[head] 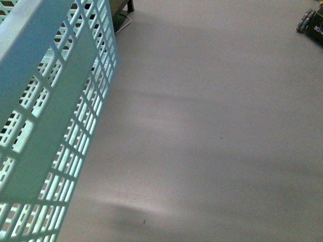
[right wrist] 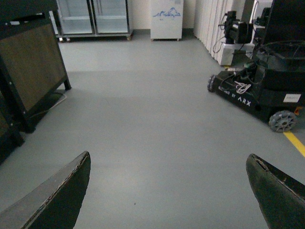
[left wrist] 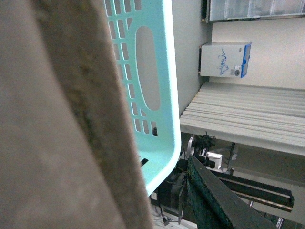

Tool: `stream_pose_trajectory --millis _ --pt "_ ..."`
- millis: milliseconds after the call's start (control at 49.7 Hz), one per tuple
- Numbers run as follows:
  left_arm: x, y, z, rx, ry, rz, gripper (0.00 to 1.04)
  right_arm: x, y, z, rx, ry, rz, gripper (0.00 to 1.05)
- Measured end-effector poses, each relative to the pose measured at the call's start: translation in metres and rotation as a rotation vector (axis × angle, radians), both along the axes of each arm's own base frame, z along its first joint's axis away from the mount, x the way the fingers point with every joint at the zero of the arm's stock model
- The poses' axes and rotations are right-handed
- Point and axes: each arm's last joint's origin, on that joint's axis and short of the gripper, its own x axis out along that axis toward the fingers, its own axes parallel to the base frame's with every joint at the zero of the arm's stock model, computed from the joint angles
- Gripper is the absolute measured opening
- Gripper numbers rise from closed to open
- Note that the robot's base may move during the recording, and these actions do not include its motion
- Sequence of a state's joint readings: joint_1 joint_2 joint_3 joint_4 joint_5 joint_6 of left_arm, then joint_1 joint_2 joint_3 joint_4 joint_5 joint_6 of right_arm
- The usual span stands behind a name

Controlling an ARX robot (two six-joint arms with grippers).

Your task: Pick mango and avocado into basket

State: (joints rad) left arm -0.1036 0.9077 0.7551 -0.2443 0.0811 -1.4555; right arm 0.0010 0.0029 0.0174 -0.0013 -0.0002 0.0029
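Front view: the teal basket [head: 45, 116] fills the left side above grey floor [head: 212, 151]. Neither mango nor avocado shows anywhere.

Left wrist view: a blurred brown surface [left wrist: 57, 143] crowds the lens beside the basket wall. The left hand [left wrist: 214, 200] shows only one finger, so its state cannot be told.

Right wrist view: the right hand [right wrist: 167, 160] is spread wide and empty.

With the fruit unseen, a blind reach would likely knock the basket.

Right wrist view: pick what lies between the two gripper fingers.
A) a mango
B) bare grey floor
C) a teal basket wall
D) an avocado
B: the right gripper stands open, and only bare grey floor shows between its fingers.
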Motion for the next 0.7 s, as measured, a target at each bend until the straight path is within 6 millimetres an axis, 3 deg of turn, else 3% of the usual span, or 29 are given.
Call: stream_pose_trajectory --millis 705 --pt "0.0 0.0 0.0006 0.0 -0.002 0.0 0.29 0.0 0.0 0.0 0.0 0.0 0.0 0.96"
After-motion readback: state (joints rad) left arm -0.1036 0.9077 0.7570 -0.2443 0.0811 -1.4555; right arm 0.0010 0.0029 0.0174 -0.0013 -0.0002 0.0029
